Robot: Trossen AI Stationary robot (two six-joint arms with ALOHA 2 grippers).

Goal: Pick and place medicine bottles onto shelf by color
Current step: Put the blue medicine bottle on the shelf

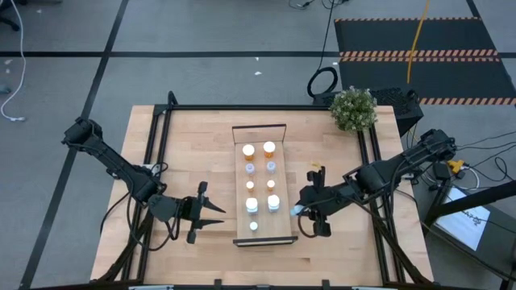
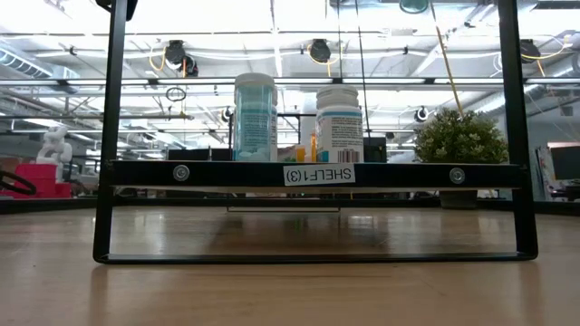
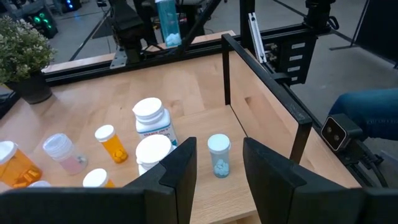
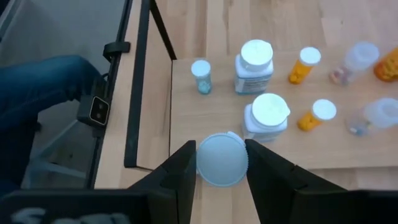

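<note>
Right gripper [image 4: 219, 163] jaws clench a pale bottle [image 4: 221, 159] beside the shelf [image 1: 263, 234]; left gripper [image 3: 219, 163] jaws released, hovering off the shelf's other side.

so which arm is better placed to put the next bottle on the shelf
Right: the right gripper already grips a pale blue bottle beside the shelf; the left gripper holds nothing.

Bottles [image 1: 260, 176] in 2 rows on shelf [image 1: 284, 179].
</note>
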